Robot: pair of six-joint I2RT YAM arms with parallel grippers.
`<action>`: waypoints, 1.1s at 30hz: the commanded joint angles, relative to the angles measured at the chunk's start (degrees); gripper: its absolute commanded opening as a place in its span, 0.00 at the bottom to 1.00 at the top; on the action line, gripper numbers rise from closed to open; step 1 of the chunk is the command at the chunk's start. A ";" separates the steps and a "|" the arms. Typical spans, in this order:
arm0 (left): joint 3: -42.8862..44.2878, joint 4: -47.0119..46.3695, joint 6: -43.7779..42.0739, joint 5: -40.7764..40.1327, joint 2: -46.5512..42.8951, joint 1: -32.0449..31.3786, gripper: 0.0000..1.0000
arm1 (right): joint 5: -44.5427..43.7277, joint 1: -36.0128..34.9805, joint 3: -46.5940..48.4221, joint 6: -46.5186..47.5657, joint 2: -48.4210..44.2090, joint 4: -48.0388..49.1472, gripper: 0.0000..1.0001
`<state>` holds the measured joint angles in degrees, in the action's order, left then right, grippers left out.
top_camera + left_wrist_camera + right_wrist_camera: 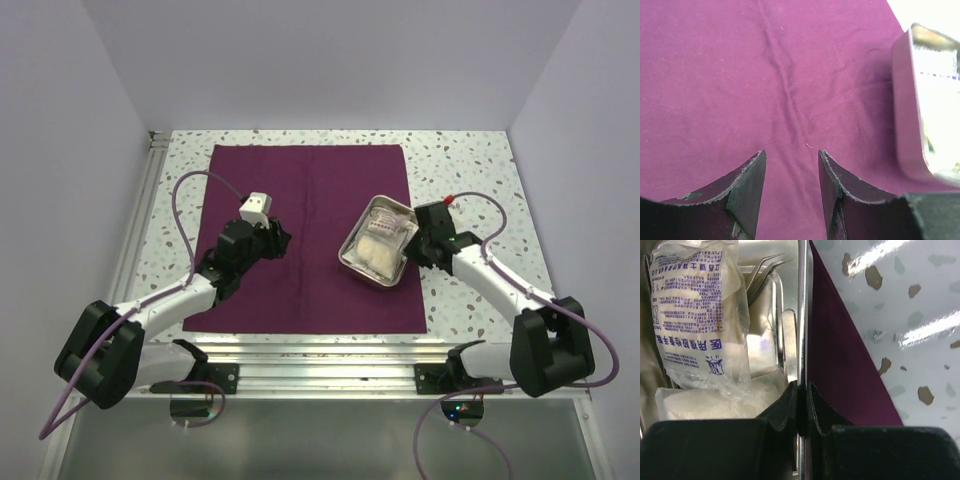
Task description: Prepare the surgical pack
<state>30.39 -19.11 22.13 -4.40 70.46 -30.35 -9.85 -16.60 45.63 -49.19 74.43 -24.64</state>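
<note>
The surgical pack [300, 200] lies flat, slightly longer left-right, edges square to the table [470, 170], with bare margin far and right; the right gripper [802, 387] pinches the tray [345, 262] rim; the left gripper [790, 155] is half-open and empty

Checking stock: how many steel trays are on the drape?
1. The steel tray sits on the right half of the drape, rim clamped by the right gripper; none seems hidden.

Only one printed item noted: the clear plastic packet [695, 315] lying in the steel tray [802, 300] carries blue Chinese print, whose large line appears to read 医用橡胶检查手套, with a small blue logo beside it and several finer lines too small to read.
</note>
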 commanded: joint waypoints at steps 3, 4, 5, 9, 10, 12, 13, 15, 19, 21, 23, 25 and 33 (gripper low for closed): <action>0.55 -1.37 1.34 -0.25 -2.43 -0.06 0.50 | -13.86 -10.28 1.74 -18.89 -2.37 -1.54 0.00; 0.46 -1.28 1.42 -0.34 -2.52 0.03 0.50 | -15.62 -13.17 2.44 -20.75 -0.45 -2.59 0.00; 0.54 -1.19 1.42 -0.60 -2.52 -0.06 0.50 | -16.60 -14.41 3.41 -22.08 0.53 -5.21 0.00; 0.55 -0.75 1.51 -1.75 -2.60 0.03 0.50 | -21.43 -21.35 8.33 -28.76 5.80 -9.54 0.00; 0.55 -0.58 1.51 -1.84 -2.69 0.03 0.50 | -22.66 -22.15 8.77 -30.34 6.59 -10.24 0.00; 0.55 -0.40 1.51 -2.19 -2.60 0.03 0.50 | -22.67 -23.56 9.57 -31.76 9.14 -11.39 0.01; 0.55 -0.40 1.51 -2.36 -2.60 0.03 0.50 | -22.76 -23.74 9.57 -32.28 9.76 -11.57 0.03; 0.55 -0.31 1.51 -2.71 -2.60 0.03 0.50 | -23.02 -24.44 8.78 -32.73 10.56 -10.70 0.11; 0.46 -0.31 1.51 -3.15 -2.34 0.03 0.50 | -21.09 -25.06 6.94 -25.53 9.51 -3.06 0.20; 0.37 -0.48 1.51 -3.42 -2.34 0.03 0.50 | -20.92 -25.15 5.18 -23.35 7.41 0.01 0.30; 0.28 -0.57 1.34 -3.77 -2.34 0.03 0.50 | -21.09 -25.15 4.12 -21.92 6.08 1.70 0.47; 0.19 -0.40 1.25 -4.21 -2.51 0.03 0.50 | -20.04 -25.06 4.12 -17.97 5.03 2.67 0.57; -1.04 0.39 0.90 -8.25 -4.89 0.03 0.54 | -16.79 -24.36 8.06 11.32 0.71 7.24 0.76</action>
<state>30.02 -17.91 23.20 -9.30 67.48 -30.35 -27.14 -41.34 50.04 -55.79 77.17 -22.39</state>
